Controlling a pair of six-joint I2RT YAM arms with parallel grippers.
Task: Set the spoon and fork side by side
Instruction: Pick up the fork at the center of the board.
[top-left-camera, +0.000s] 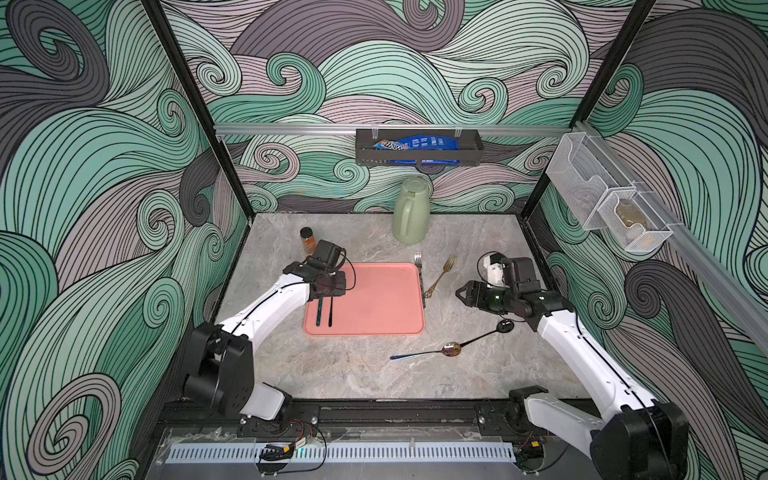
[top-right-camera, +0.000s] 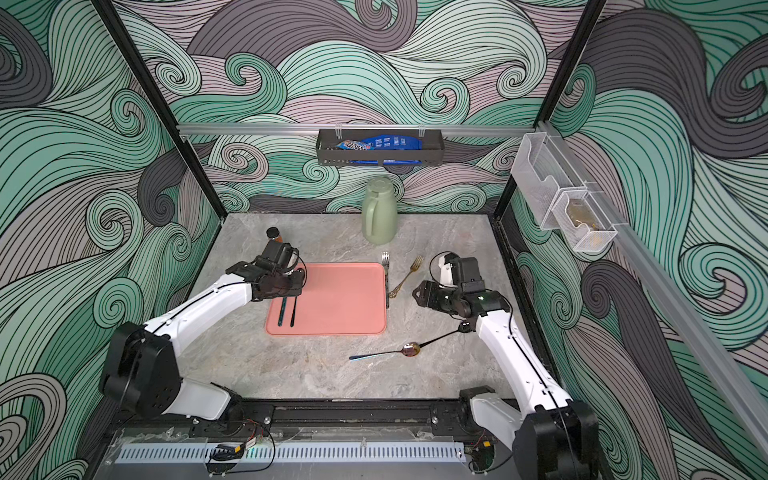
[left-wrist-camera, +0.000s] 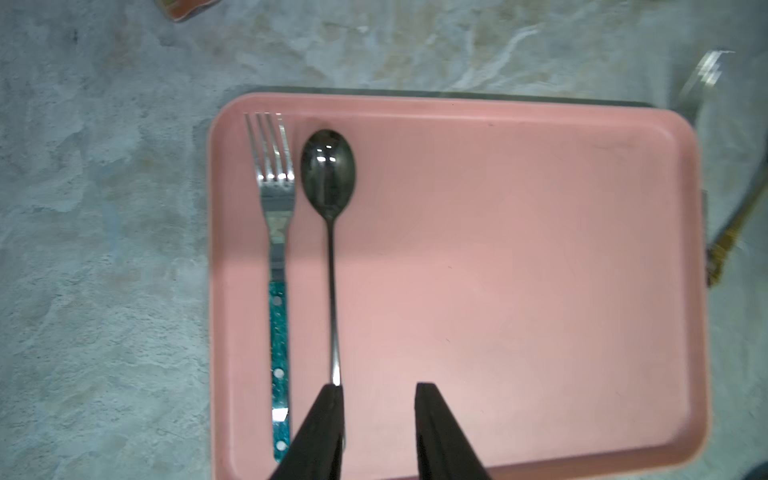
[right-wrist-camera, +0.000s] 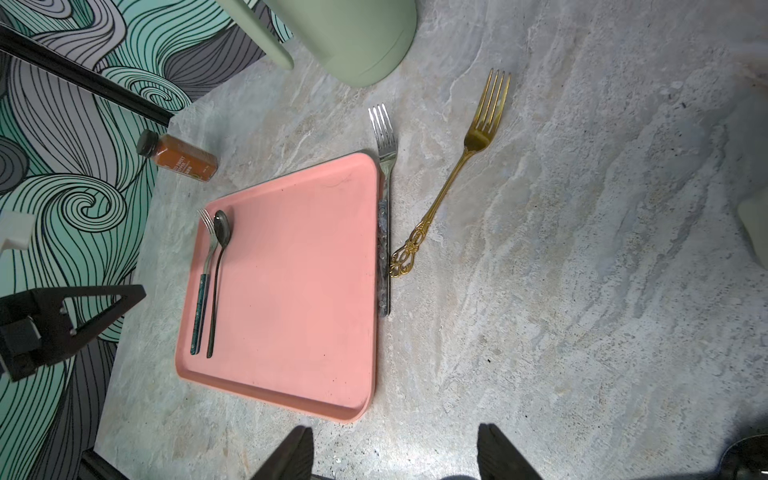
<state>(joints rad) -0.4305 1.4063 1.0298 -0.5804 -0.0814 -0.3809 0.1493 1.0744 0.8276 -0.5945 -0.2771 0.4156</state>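
A fork (left-wrist-camera: 274, 232) with a teal handle and a dark spoon (left-wrist-camera: 328, 166) lie parallel and close together on the left part of the pink tray (left-wrist-camera: 540, 291). Both top views show only their handles, the fork (top-left-camera: 318, 311) to the left of the spoon (top-left-camera: 331, 311). My left gripper (left-wrist-camera: 378, 388) hovers over the handle ends with its jaws apart. The spoon's handle end runs under one finger (left-wrist-camera: 328, 415), and nothing sits between the two fingers. My right gripper (right-wrist-camera: 395, 432) is open and empty over bare table, right of the tray (right-wrist-camera: 291, 291).
A silver fork (top-left-camera: 419, 270) lies along the tray's right edge, a gold fork (top-left-camera: 442, 276) beside it. Two more spoons (top-left-camera: 451, 349) (top-left-camera: 505, 326) lie at the front right. A green jug (top-left-camera: 411, 212) and a spice bottle (top-left-camera: 307, 240) stand at the back.
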